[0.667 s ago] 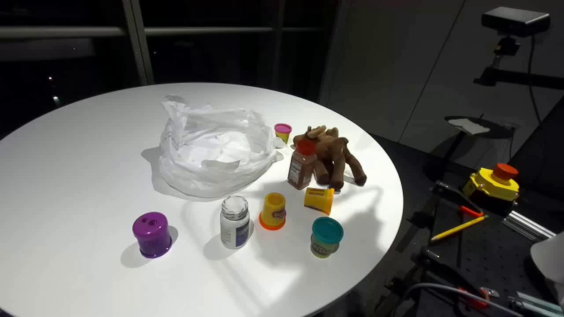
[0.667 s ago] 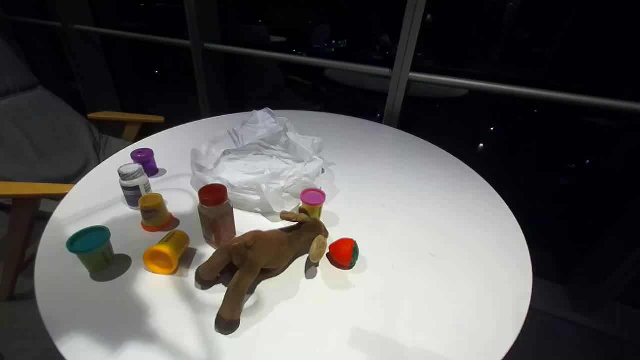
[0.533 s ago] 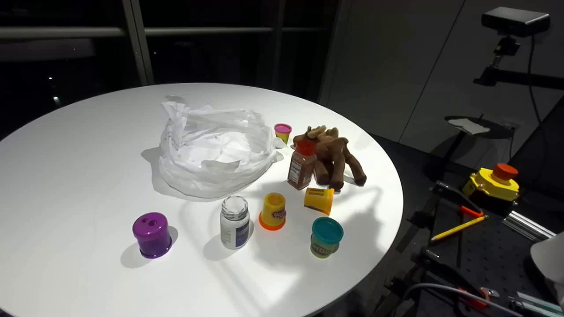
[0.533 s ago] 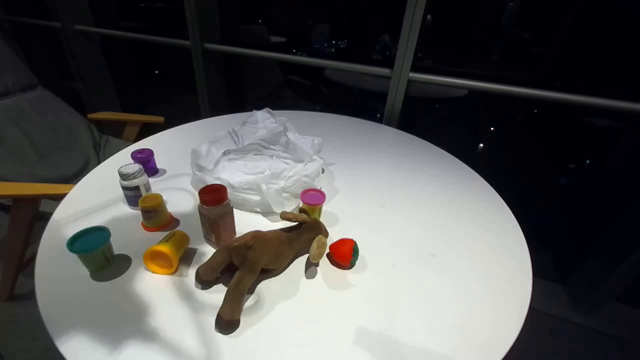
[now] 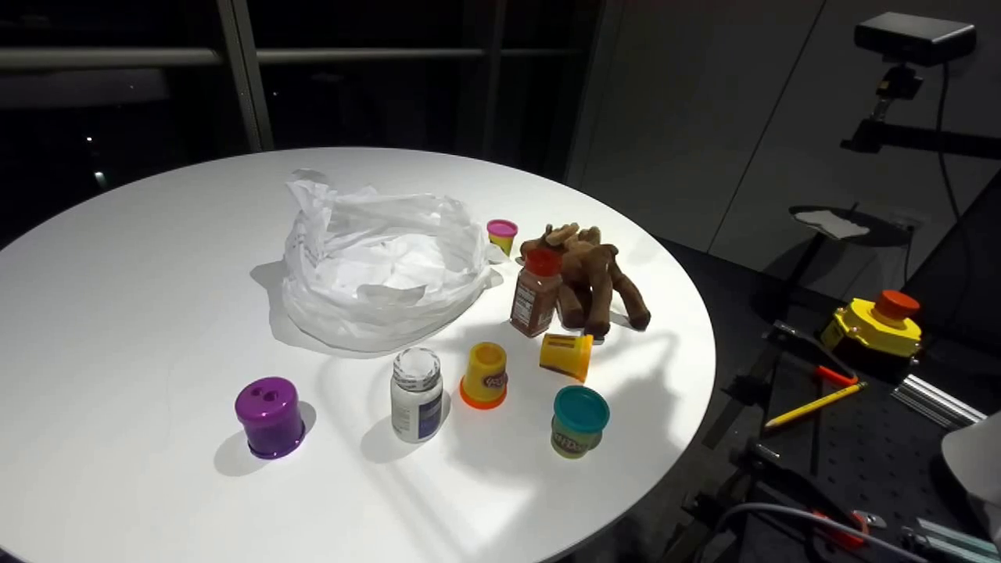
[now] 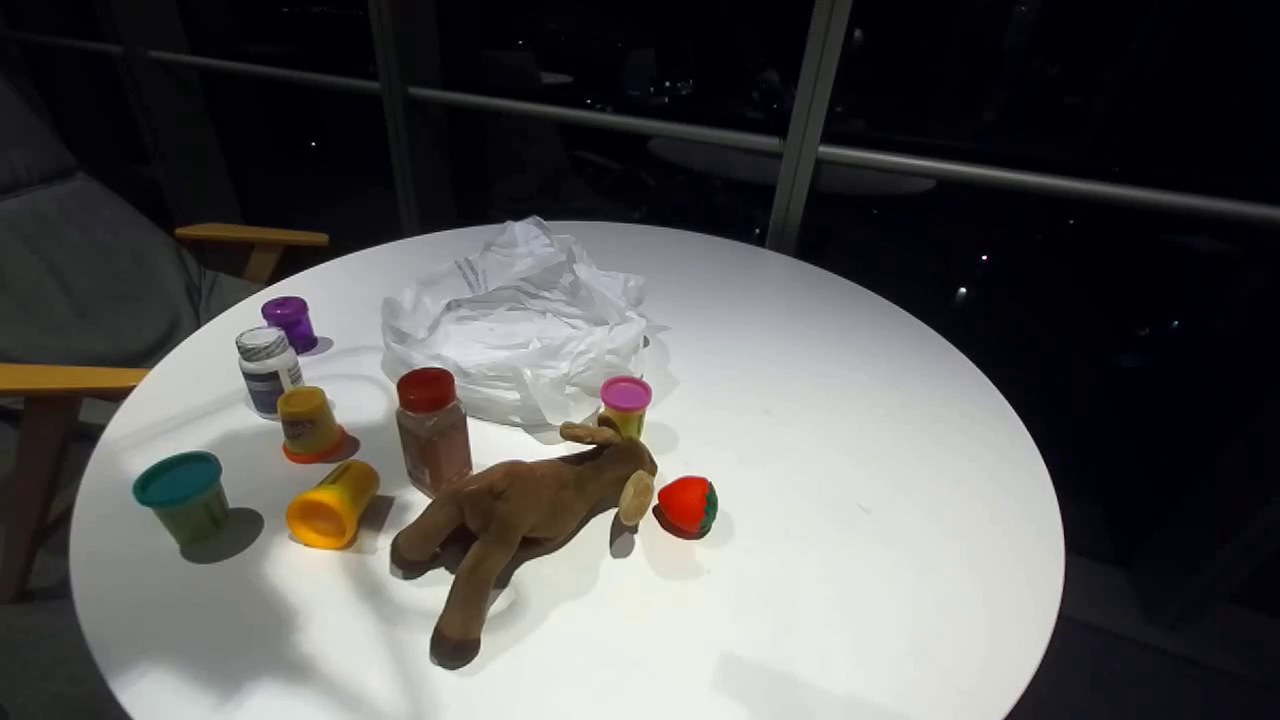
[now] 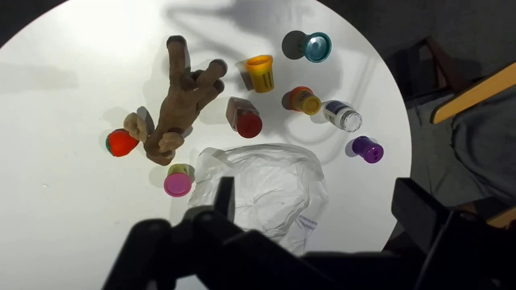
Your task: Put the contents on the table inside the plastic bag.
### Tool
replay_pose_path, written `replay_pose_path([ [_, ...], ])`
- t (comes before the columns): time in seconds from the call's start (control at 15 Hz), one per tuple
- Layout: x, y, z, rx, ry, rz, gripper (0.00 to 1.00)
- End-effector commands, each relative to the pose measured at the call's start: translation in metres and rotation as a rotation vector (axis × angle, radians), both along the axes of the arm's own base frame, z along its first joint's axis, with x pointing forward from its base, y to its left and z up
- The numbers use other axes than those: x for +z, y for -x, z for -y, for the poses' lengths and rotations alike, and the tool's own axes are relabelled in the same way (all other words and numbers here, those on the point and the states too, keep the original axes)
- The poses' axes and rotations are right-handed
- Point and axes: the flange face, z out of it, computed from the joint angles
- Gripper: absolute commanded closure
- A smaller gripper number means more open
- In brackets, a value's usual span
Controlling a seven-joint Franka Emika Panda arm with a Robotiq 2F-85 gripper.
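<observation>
In an exterior view: round white table (image 5: 133, 336) with translucent plastic bag (image 5: 367, 317) toward its far side, wrinkled, mouth open upward. Nearer, from left to right: purple container (image 5: 270, 422), upright, two holes in its top; white jar (image 5: 408, 410), upright; upright yellow tub (image 5: 486, 367), orange rim at its foot; teal-lidded tub (image 5: 575, 430), upright. Behind the teal-lidded tub, sideways yellow tub (image 5: 565, 358), lying on the table. Farther back, red-lidded bottle (image 5: 534, 301), upright, before brown plush toy (image 5: 598, 274); pink-lidded tub (image 5: 502, 234) between plush toy and bag. At right, off the table, yellow box (image 5: 868, 332) with red button (image 5: 896, 305), near yellow pencil (image 5: 813, 405).

In an exterior view: brown plush toy in the foreground, lying down, head end just beside red strawberry-shaped object (image 6: 686, 505); pink-lidded tub behind the head, lower part hidden; plastic bag farther back; remaining containers at left; grey chair (image 6: 90, 270) beyond the table edge.

In the wrist view, from above: dark gripper (image 7: 314, 193) at the lower edge, fingers (image 7: 419, 213) spread wide apart, plastic bag and table in view between them. All containers, plush toy and strawberry-shaped object outside the bag, in an arc along one side; pink-lidded tub just beside it, contact uncertain; red-lidded bottle near its rim; teal-lidded tub well apart.
</observation>
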Motion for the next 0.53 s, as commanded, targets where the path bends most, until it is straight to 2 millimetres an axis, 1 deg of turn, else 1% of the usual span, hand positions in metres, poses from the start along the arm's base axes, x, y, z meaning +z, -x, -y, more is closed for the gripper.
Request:
replay_pose_path([
  [0.0, -0.001, -0.004, -0.001, 0.013, 0.025, 0.004, 0.00],
  [0.07, -0.005, -0.009, -0.004, 0.054, 0.047, -0.011, 0.00],
  [0.2, -0.022, -0.026, -0.008, 0.150, 0.095, -0.018, 0.00],
  [0.4, -0.070, -0.061, -0.005, 0.252, 0.204, 0.008, 0.00],
  [0.47, -0.091, -0.073, -0.003, 0.266, 0.225, 0.017, 0.00],
])
